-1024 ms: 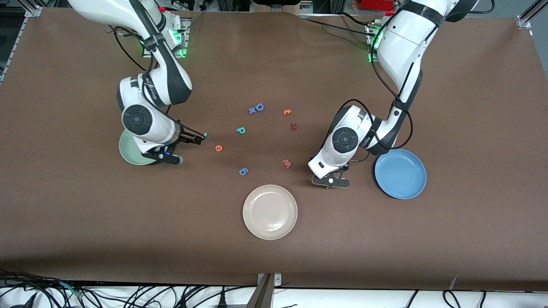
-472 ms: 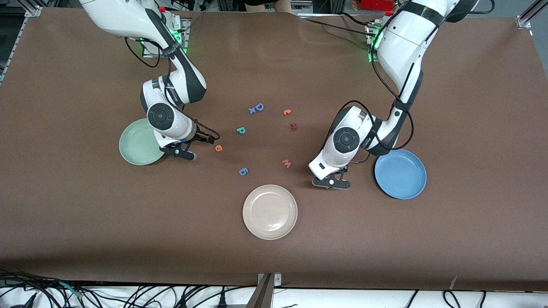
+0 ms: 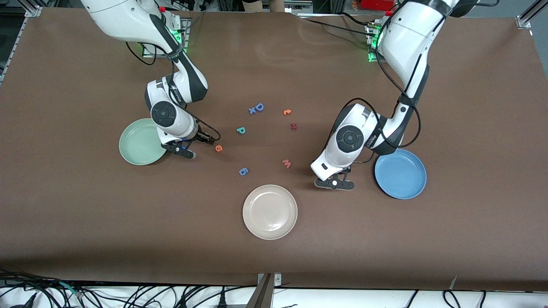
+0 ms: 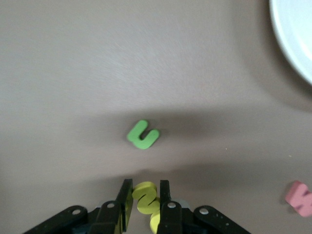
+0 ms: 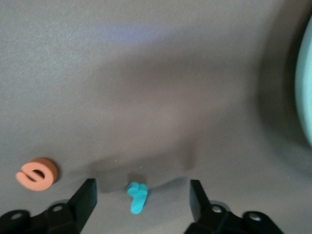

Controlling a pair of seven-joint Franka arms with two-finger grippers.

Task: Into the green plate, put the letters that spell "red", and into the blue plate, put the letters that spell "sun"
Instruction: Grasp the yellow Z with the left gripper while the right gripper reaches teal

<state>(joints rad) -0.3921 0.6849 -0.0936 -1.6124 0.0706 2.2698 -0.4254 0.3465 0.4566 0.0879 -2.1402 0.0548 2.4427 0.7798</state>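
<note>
A brown table (image 3: 85, 222) carries three plates and a loose group of small foam letters. The green plate (image 3: 139, 142) lies toward the right arm's end, the blue plate (image 3: 400, 173) toward the left arm's end, and a cream plate (image 3: 270, 211) sits between them, nearer to the front camera.

The right gripper (image 5: 140, 202) is low over the table just beside the green plate. Its jaws are spread, and the teal "r" (image 5: 137, 196) lies on the table between them, not touched. The orange "e" (image 3: 218, 148) lies close by, outside the fingers. The teal "d" (image 3: 241, 130) is farther from the camera than the "e", in the middle of the table.

The left gripper (image 4: 145, 202) is down at the table beside the blue plate, with its jaws pinching the yellow "s" (image 4: 146, 201). The green "u" (image 4: 143, 134) lies on the table just in front of the fingers, apart from them. The second yellow letter I cannot make out.

Other letters lie in the middle — a blue "D" (image 3: 259, 107) touching a small blue "x" (image 3: 252, 111), an orange letter (image 3: 287, 112), a dark red one (image 3: 293, 126), a pink "w" (image 3: 286, 163) and a blue "6" (image 3: 243, 171).
</note>
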